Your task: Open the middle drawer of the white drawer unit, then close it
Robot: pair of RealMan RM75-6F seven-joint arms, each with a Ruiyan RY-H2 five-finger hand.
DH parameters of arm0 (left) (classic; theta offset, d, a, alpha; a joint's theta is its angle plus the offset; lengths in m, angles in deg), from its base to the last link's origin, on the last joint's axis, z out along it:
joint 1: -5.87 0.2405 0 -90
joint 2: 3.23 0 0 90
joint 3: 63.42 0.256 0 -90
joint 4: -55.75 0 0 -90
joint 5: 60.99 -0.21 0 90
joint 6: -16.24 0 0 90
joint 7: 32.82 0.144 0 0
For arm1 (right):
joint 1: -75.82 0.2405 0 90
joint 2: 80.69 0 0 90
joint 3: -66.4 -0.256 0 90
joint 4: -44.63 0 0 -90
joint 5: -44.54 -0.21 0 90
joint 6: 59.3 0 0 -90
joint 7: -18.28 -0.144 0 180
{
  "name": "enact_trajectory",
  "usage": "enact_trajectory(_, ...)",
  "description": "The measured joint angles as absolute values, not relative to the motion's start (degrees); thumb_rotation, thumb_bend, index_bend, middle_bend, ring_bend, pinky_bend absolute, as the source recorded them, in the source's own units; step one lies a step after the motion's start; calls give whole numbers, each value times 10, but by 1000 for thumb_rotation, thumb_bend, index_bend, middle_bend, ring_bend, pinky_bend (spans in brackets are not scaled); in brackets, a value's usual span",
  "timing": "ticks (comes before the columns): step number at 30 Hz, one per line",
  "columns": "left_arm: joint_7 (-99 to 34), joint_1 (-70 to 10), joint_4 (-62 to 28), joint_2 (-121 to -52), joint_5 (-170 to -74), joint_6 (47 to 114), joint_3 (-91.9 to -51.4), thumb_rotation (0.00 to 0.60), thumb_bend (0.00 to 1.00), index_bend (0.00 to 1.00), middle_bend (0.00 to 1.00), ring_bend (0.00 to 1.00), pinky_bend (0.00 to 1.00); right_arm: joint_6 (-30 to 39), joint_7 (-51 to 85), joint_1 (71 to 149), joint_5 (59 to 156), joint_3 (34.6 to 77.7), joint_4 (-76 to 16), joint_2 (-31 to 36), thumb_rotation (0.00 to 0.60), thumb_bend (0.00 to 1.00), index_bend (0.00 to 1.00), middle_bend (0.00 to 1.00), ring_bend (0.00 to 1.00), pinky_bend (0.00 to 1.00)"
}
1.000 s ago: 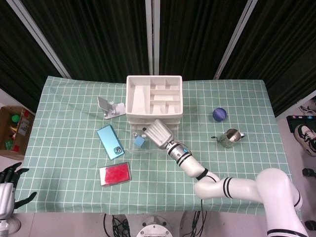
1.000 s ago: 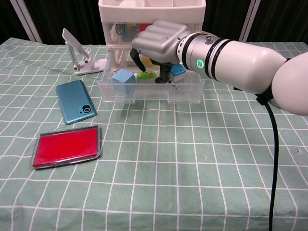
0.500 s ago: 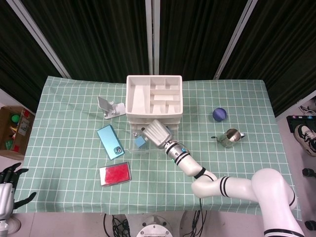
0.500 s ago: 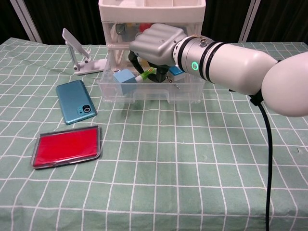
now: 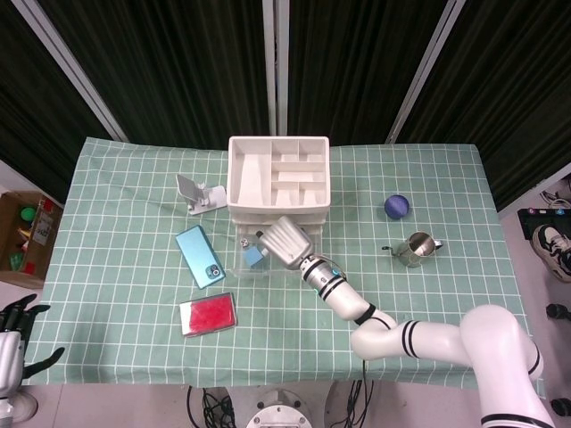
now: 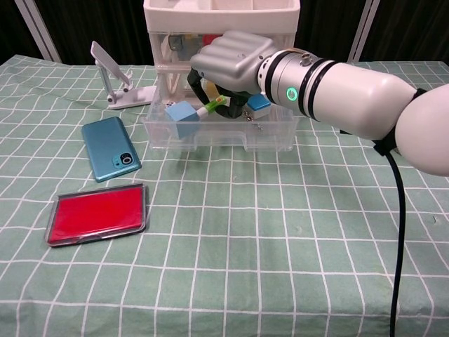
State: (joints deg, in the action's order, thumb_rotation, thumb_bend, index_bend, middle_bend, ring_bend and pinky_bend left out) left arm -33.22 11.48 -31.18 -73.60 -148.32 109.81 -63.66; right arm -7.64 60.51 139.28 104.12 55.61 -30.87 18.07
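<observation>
The white drawer unit stands at the back centre of the table, its top tray just visible in the chest view. One clear drawer is pulled out toward me, holding a blue block, a green-and-white tube and other small items. My right hand hangs over the drawer's rear half with its fingers curled down inside, touching the tilted tube. From the head view the right hand covers most of the drawer. My left hand hangs off the table at the lower left, holding nothing, its fingers apart.
Left of the drawer lie a teal phone and a red case, with a white phone stand behind them. On the right side of the table are a blue ball and a metal cup.
My right hand shifted slightly left over the drawer and back again. The green-and-white tube now tilts up at one end. The drawer itself has hardly moved.
</observation>
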Motion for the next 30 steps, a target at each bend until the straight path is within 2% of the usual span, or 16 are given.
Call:
enact_trajectory(11,-322,113,-322,-730,-1489,1102,-638,600,0,288,146,153,204,-4,555,1348,1110,555,-427,106,600,386,661,964,978,983)
enact_trajectory(14,-319,111,-325,-729,-1490,1101,-639,600,0,288,146,153,204,30,529,1314,1140,567,-467,67,600,386,658,963,977,983)
enact_trajectory(19,-311,108,-331,-727,-1492,1100,-641,600,0,288,146,154,204,81,472,1240,1188,613,-510,-3,600,386,650,963,976,983)
enact_trajectory(24,-298,104,-343,-727,-1498,1100,-642,600,0,288,146,153,204,108,437,1184,1221,664,-484,-21,600,386,639,963,970,982)
enact_trajectory(30,-280,103,-359,-725,-1505,1102,-639,600,0,288,146,153,204,92,401,1154,1237,695,-384,12,600,386,597,963,965,980)
